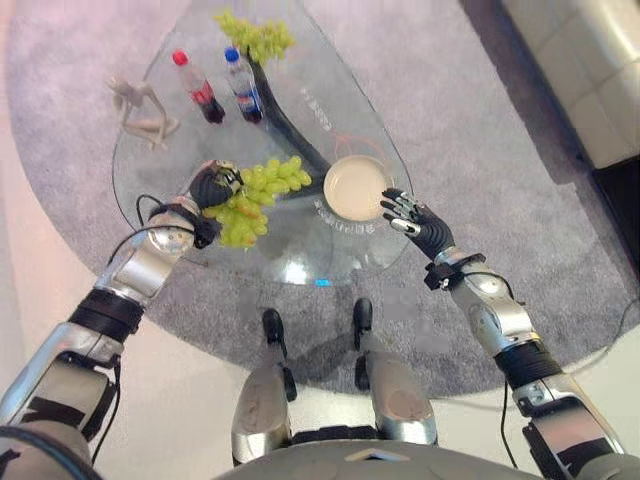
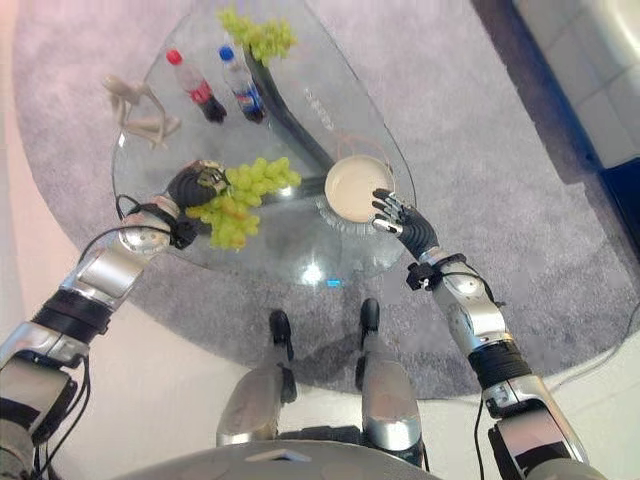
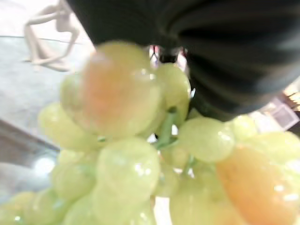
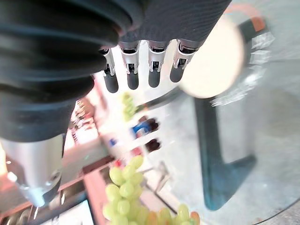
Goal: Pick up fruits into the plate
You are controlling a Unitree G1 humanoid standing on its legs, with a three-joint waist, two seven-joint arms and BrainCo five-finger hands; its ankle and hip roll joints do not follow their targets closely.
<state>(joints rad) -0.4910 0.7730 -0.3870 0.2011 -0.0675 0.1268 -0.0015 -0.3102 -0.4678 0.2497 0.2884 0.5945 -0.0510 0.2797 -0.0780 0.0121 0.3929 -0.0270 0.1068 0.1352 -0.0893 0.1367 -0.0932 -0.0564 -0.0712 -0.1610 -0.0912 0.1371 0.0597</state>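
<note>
While the left robot hand (image 1: 213, 186) grips the grape bunch (image 1: 258, 196) beside the plate (image 1: 357, 187), the right robot hand (image 1: 417, 220) hangs loose-fingered; glass table (image 1: 330, 90), grey rug (image 1: 470, 140).

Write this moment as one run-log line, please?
left hand: holding grape bunch above glass table | right hand: open beside plate | plate: empty

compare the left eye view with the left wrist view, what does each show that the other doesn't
Left eye view alone: the plate with the right robot hand open at its edge, two bottles, a second grape bunch at the far end of the glass table.
Left wrist view alone: orange-tinged grapes and the green stem, seen close.
Both: the grape bunch at the left robot hand, and the white figurine.
</note>
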